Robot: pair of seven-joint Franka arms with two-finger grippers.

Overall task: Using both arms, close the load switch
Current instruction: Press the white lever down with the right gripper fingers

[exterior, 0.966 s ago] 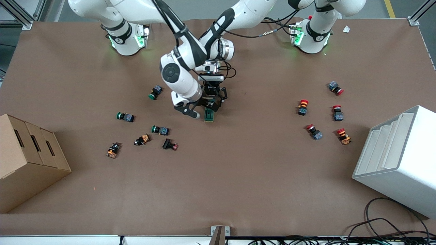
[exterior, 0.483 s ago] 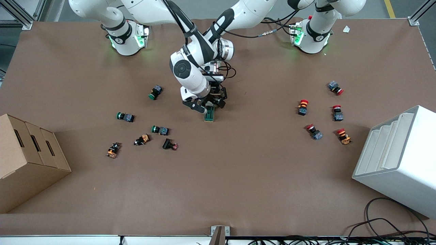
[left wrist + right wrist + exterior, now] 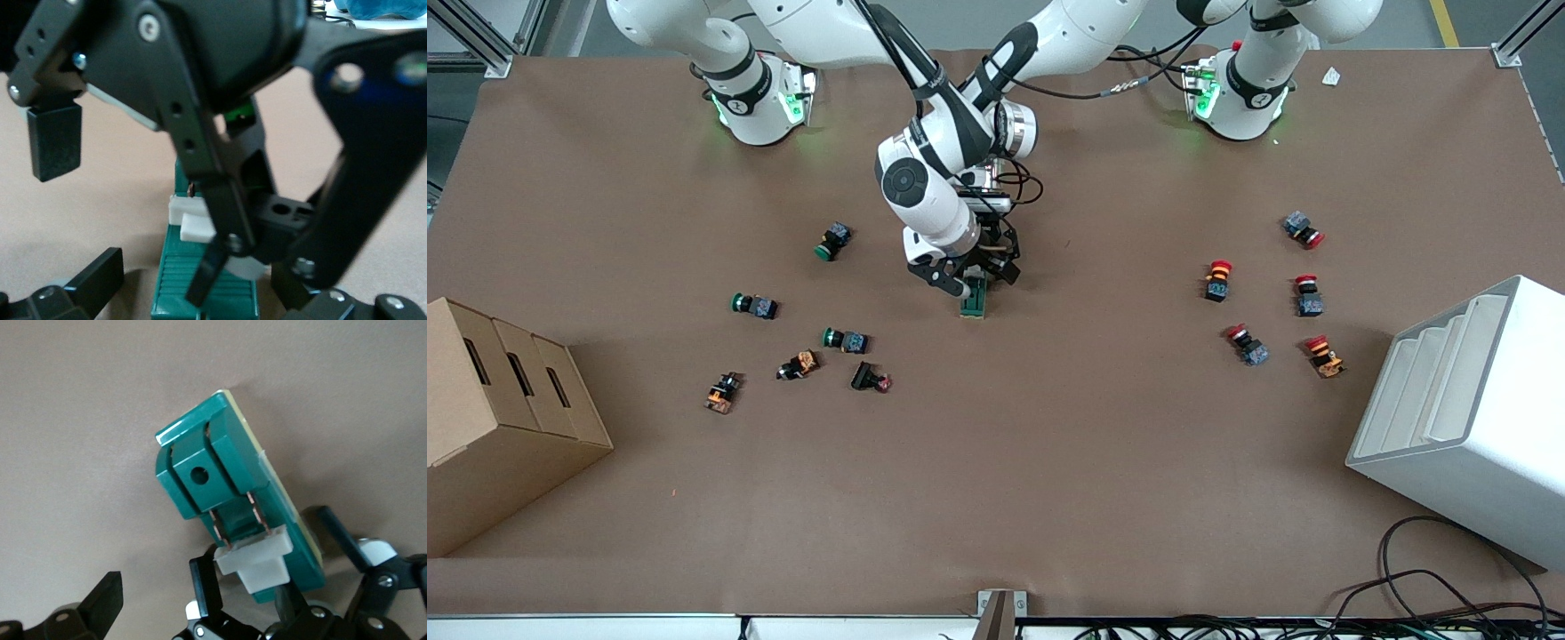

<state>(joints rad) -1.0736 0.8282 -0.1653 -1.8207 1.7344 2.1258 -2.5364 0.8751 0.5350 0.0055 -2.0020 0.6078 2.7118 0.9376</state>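
I see my left gripper [image 3: 985, 277] open around the dark green rectangular load switch [image 3: 974, 300], right gripper [image 3: 953, 283] spread open beside its white lever [image 3: 257, 561].

From the front we see only the load switch's [image 3: 973, 302] near end past both grippers. The cardboard box [image 3: 498, 418] and white bin [image 3: 1476, 418] are cut off by the frame edges.
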